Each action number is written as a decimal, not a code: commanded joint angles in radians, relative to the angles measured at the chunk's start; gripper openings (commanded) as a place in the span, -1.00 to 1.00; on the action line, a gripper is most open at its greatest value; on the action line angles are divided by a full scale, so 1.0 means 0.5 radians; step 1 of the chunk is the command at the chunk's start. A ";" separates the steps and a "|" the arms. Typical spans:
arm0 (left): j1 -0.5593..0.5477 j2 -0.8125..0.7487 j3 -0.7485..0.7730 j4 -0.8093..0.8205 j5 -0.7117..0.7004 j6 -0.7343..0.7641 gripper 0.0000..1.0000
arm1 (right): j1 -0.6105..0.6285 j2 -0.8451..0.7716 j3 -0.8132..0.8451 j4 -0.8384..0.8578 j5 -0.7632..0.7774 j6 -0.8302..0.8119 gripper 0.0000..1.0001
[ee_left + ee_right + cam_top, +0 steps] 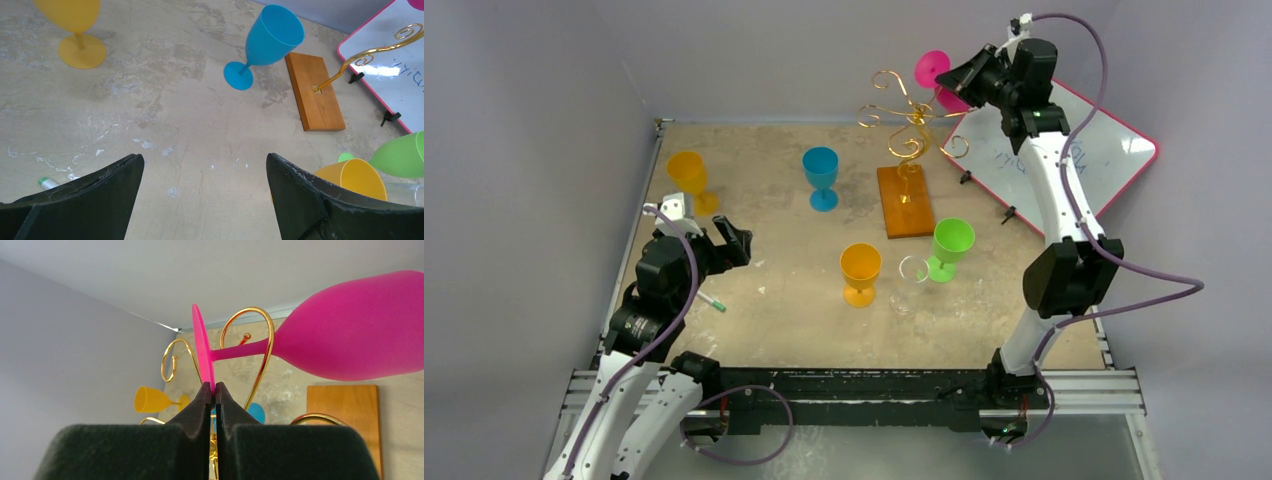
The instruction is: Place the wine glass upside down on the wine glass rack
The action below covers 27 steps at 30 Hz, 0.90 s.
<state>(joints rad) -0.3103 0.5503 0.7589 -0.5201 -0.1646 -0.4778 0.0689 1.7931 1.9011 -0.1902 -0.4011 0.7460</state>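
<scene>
This is a robotics lab test cell rather than any lived-in room: a scuffed beige surface (774,300) is boxed in by bare grey walls (524,150), and a slotted aluminium rail (874,385) well behind the left pincer (729,245) carries both arm bases (1009,375). Purple cables (1144,285) loop loose along the white arms (1049,190), and a pink-framed whiteboard (1064,150) with marker scribbles sits near the right pincer (954,80), on its outer side. Ahead of the left pincer stand bright plastic goblets (270,42) in mixed colours, set apart from one another like test props.
</scene>
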 commanded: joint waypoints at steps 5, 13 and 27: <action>-0.010 -0.020 0.010 0.052 -0.030 0.024 0.84 | -0.030 -0.063 0.056 0.189 0.016 0.056 -1.00; -0.010 -0.021 0.010 0.054 -0.033 0.023 0.84 | -0.036 0.052 0.182 0.172 -0.062 0.065 -1.00; -0.009 -0.024 0.010 0.052 -0.036 0.022 0.84 | -0.036 0.170 0.280 0.154 -0.137 0.056 -1.00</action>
<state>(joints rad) -0.3103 0.5491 0.7589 -0.5205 -0.1692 -0.4778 0.0555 1.8751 1.9751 -0.1600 -0.4309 0.7712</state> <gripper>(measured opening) 0.920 0.022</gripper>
